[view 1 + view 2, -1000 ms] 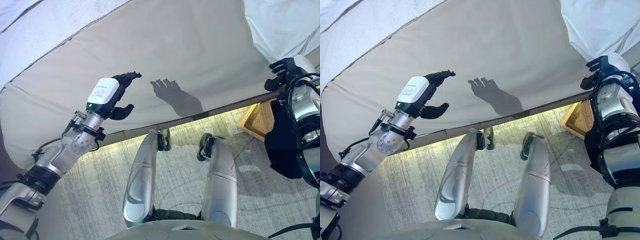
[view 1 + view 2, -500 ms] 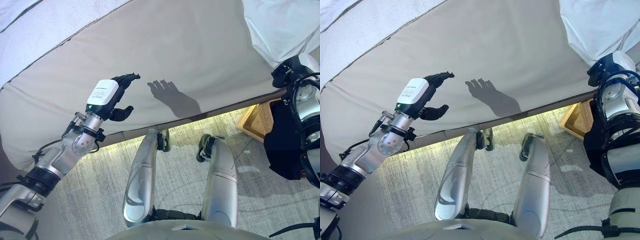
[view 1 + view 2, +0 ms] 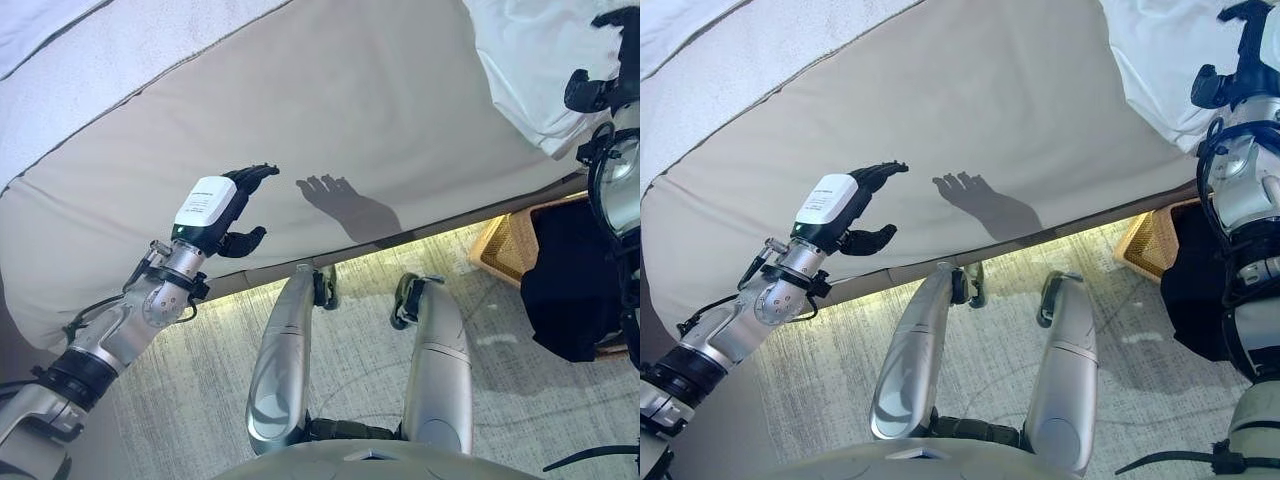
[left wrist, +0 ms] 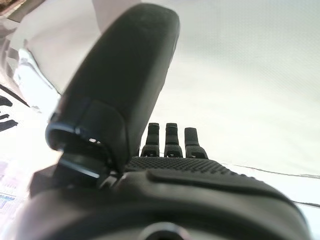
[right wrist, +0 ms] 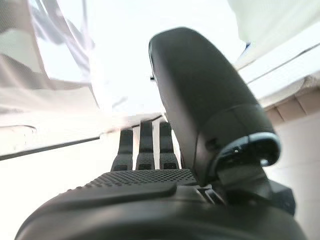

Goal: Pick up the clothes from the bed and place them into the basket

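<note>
A white garment [image 3: 520,60] lies crumpled on the beige bed [image 3: 350,110] at its far right corner. My right hand [image 3: 1228,75] hovers over the garment's near edge; its wrist view shows the right hand [image 5: 145,175] open, fingers straight, holding nothing. A black garment [image 3: 565,290] hangs in and over the wicker basket [image 3: 500,250], which stands on the floor by the bed's right corner. My left hand [image 3: 225,205] is held open above the bed's near edge, left of the middle, and the left wrist view shows that hand [image 4: 170,170] with straight fingers and nothing in it.
The bed's front edge [image 3: 450,220] runs across the view from lower left to upper right. A lighter blanket [image 3: 90,60] covers the far left of the bed. Grey patterned carpet [image 3: 200,400] lies below.
My right hand has risen and moved farther over the white garment. The left hand has hardly moved. The view has shifted slightly.
</note>
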